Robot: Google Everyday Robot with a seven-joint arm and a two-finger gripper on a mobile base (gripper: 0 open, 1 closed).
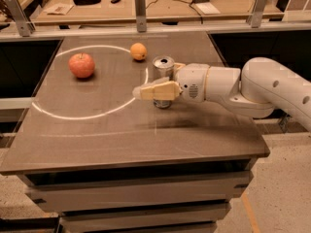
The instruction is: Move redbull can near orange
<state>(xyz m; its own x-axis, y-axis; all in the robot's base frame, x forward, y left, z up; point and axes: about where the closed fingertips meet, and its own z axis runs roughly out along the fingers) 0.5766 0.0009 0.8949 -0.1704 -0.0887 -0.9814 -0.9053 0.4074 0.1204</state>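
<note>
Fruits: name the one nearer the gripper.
The orange, small and yellow-orange, just beyond the gripper at the redbull can; the red apple lies farther left.

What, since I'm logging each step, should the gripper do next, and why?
Probably carry the can back and to the left, toward the orange: the gripper is at the upright can, which stands clearly apart from the orange.

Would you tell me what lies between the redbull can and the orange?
In the camera view, only bare table with a white ring line lies between the orange and the redbull can, which the claw is closing around.
</note>
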